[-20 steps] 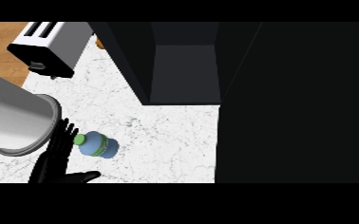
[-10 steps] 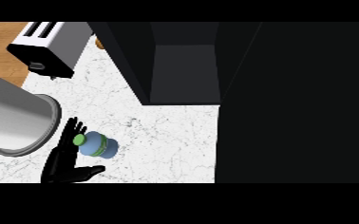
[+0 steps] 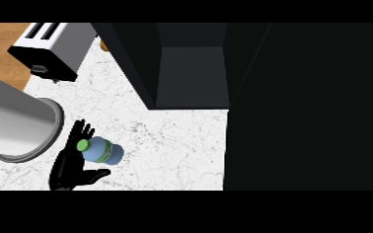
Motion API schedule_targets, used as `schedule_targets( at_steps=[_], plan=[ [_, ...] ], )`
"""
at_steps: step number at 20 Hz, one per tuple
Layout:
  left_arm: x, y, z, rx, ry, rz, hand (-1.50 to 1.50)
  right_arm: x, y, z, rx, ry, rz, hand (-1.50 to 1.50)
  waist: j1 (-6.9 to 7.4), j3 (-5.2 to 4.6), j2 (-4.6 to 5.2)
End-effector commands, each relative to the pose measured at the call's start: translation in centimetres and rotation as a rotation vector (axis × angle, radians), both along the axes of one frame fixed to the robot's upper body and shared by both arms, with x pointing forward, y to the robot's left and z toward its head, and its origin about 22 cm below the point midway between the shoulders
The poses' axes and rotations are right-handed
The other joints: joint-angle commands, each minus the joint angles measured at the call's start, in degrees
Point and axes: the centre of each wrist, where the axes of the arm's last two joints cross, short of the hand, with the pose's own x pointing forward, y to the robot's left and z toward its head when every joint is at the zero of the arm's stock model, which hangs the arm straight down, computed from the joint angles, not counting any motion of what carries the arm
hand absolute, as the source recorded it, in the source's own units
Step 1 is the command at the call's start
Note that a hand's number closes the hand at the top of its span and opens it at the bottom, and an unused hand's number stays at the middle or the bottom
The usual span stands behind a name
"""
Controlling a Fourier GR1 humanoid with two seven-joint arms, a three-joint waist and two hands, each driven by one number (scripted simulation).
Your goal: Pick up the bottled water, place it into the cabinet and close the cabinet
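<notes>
The bottled water (image 3: pixel 101 151) stands on the white marble counter at the lower left, seen from above: blue body, green cap. My left hand (image 3: pixel 70 164) lies just left of it, open, straight fingers alongside the bottle and thumb spread below it. The dark cabinet (image 3: pixel 191 64) stands at the top centre with its inside open to view; its door (image 3: pixel 299 106) fills the right side of the view as a black panel. My right hand does not show.
A large metal pot (image 3: pixel 25 126) stands at the left edge, close to my left hand. A silver toaster (image 3: pixel 51 49) sits at the top left. The marble counter (image 3: pixel 175 148) stretches between the bottle and the cabinet.
My left hand has shifted slightly up and toward the bottle, so its fingers now lie against the bottle's left side. The bottle has not moved.
</notes>
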Motion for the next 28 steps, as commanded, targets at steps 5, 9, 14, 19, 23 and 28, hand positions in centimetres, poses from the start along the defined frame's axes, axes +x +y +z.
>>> schedule_targets(
  at_steps=[5, 9, 14, 19, 23, 28],
  plan=[
    [0.7, -2.8, -0.8, -0.101, 0.019, -0.073, -1.50, 0.5, 1.7, 1.3, 0.015, -0.014, -0.011, -1.50, 0.16, -0.15, 0.04],
    [-0.2, -2.9, -2.1, -0.170, 0.023, -0.096, -1.50, 0.4, 0.0, -0.8, 0.007, 0.024, 0.013, -1.50, -0.24, -0.19, 0.18],
    [1.4, -4.6, -1.6, -0.166, 0.009, -0.166, -1.50, 1.5, 0.1, -1.9, 0.003, 0.020, -0.001, -1.50, -0.01, -0.15, 0.10],
    [3.6, -4.9, -0.7, -0.147, -0.004, -0.183, 1.50, 1.8, -0.6, -2.0, 0.006, 0.012, -0.003, -1.50, -0.33, -0.17, 0.20],
    [2.1, -7.6, -1.9, -0.204, -0.021, -0.187, 1.50, 1.2, 0.9, -0.4, -0.007, 0.007, 0.016, -1.50, -0.14, -0.19, 0.14],
    [2.5, -8.1, -1.4, -0.137, -0.052, -0.189, 1.50, 0.9, -0.5, -1.5, 0.018, 0.014, 0.014, -1.50, 0.11, -0.13, 0.07]
  ],
)
